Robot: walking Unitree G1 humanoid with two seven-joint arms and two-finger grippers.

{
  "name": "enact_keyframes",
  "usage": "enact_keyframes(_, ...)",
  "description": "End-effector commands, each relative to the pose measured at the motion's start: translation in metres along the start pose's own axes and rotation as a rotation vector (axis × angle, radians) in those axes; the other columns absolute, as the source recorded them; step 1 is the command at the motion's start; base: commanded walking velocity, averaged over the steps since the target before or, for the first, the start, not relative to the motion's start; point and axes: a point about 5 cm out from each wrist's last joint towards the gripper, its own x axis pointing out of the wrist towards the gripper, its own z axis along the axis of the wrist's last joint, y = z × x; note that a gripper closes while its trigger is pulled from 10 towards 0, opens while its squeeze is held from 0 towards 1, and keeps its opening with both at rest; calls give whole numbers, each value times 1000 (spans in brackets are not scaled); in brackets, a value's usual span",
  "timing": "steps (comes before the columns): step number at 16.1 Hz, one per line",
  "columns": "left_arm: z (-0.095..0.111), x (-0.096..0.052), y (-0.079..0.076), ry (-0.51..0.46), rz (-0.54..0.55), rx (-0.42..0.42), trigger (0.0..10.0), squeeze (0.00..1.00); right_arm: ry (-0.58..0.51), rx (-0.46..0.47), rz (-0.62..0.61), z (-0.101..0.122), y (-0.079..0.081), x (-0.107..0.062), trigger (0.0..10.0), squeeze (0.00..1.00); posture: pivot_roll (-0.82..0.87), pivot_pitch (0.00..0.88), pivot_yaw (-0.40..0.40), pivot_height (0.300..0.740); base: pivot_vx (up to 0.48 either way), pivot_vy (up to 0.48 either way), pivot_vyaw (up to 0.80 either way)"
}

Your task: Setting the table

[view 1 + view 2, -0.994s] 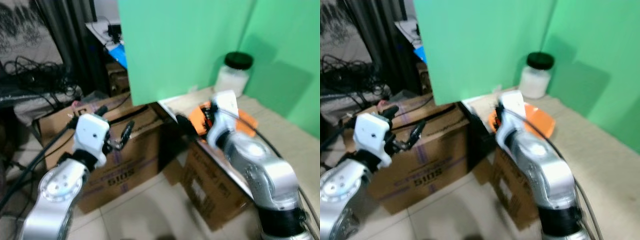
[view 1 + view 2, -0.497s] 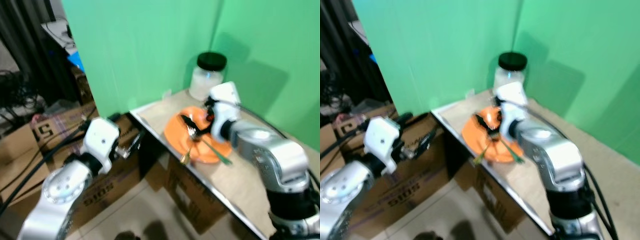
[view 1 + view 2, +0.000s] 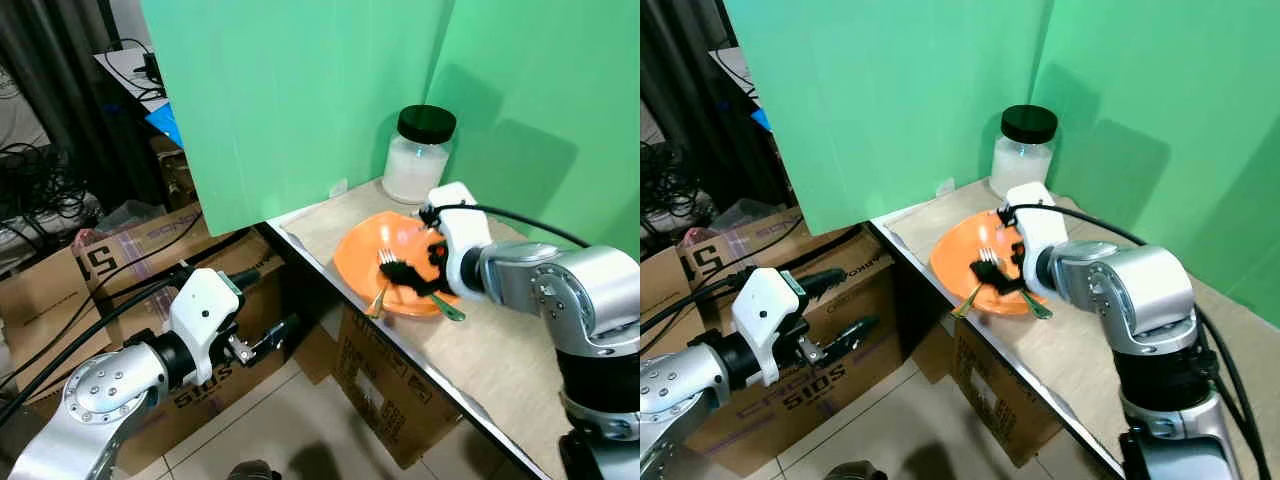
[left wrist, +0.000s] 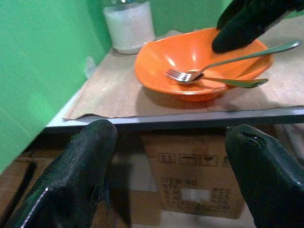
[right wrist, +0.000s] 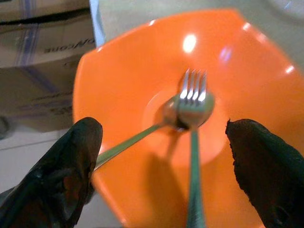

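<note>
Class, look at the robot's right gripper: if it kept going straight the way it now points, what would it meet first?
Most likely the silver fork lying crossed over a spoon in the orange bowl. The right gripper hangs open above them, pointing down into the bowl; depth is hard to judge.

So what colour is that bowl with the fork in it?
Bright orange. The bowl shows best in the right wrist view, with the fork lying inside it.
</note>
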Motion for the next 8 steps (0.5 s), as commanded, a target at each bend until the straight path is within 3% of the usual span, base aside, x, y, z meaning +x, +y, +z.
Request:
enact_keyframes(1,3,-2,-1,2,-28,1,10000,0,15,35,7,0,-2,-1,10000,0,71,0,-9,740,0,0,0)
enact_keyframes(5,6,-1,-3,7,-70,-7,10000,0,71,47,-47,-7,0,15,9608,0,71,0,1,740,0,0,0)
enact_keyframes(6,7,0,-4,5,-82,-11,10000,0,87,45,-69,-10,-2,17,9020,0,75,0,-1,740,0,0,0)
enact_keyframes(8,7,-1,-3,8,-81,-10,10000,0,104,47,-97,-12,-4,20,6902,0,73,0,0,740,0,0,0)
